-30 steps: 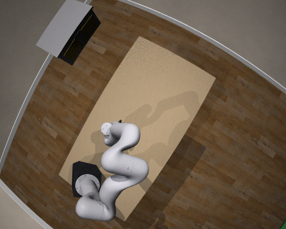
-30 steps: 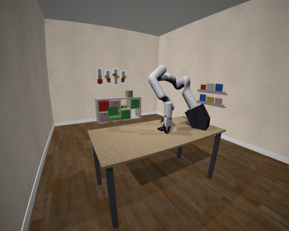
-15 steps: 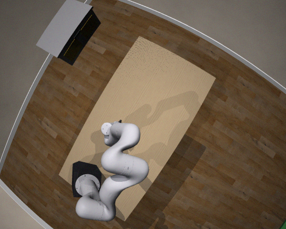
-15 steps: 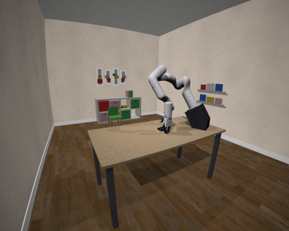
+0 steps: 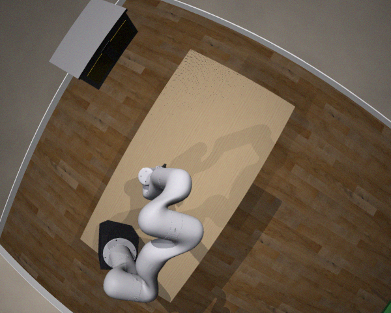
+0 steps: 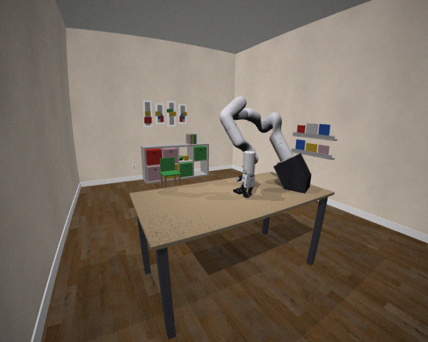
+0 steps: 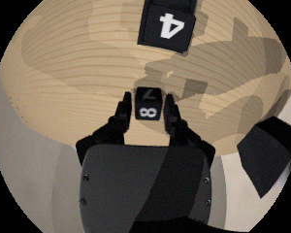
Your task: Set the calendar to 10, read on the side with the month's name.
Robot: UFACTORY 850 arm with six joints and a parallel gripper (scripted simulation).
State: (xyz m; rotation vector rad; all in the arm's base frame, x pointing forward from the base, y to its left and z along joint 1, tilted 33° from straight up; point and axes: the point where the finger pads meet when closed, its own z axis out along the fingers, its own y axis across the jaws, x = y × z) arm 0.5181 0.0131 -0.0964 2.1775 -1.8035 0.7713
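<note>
Wrist view, looking down past my black two-fingered gripper (image 6: 247,192) (image 7: 148,101) at a pale wood-grained table (image 5: 222,117) (image 6: 177,209) (image 7: 63,92). My fingers stand about half open, holding nothing. Between them is a small black cube with white digits (image 7: 148,111), a strip of table showing on either side of it. One visible face carries an 8 lying on its side, another a 7. The fingers probably straddle it so that they can close on two opposite faces.

At the far side, apart from that cube, is a black block face with a white 4 (image 7: 171,26), turned askew and cut off by the view's edge. I take it for the second cube, perhaps in the calendar's tray; dark on dark, I cannot tell cube from tray, nor find the month's name.

Counted: two fingers, one loose cube, one block showing a 4, three digits readable, one white arm (image 5: 187,229) (image 6: 248,163), one black pedestal (image 5: 104,232) (image 6: 293,174) (image 7: 262,160), right in the wrist view. Neither a 1 nor a 0 shows, so 10 is not yet readable; both cubes likely need turning.
</note>
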